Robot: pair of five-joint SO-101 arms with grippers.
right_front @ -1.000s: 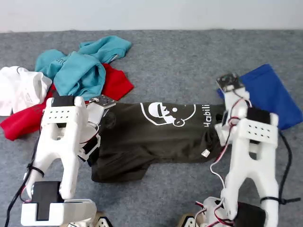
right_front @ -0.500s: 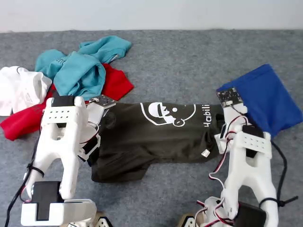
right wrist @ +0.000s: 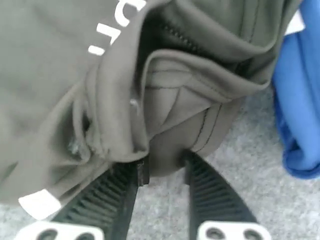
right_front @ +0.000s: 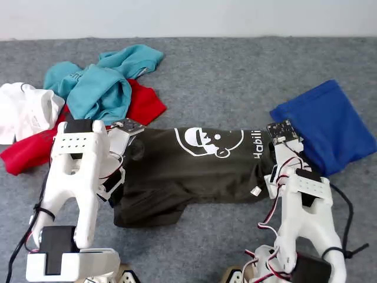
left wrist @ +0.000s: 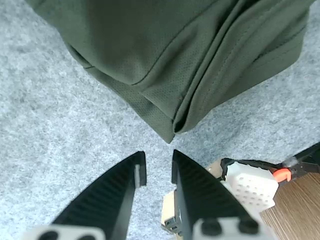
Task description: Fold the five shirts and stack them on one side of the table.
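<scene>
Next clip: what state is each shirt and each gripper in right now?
Dark shirt: partly folded, lying flat.
Blue shirt: folded, at the table's right side.
Red shirt: unfolded, partly covered.
Teal shirt: crumpled, on the red shirt.
White shirt: crumpled.
Left gripper: open, empty.
Right gripper: open, fingers astride the dark shirt's edge.

The left gripper (left wrist: 159,160) points down with jaws narrowly apart, the right gripper (right wrist: 165,167) with jaws wider.

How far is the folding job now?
Done: the blue shirt lies folded on the right. In hand: the dark shirt, partly folded, with the right gripper at its edge and the left gripper open beside its corner. Left: teal, red and white shirts, crumpled together.
</scene>
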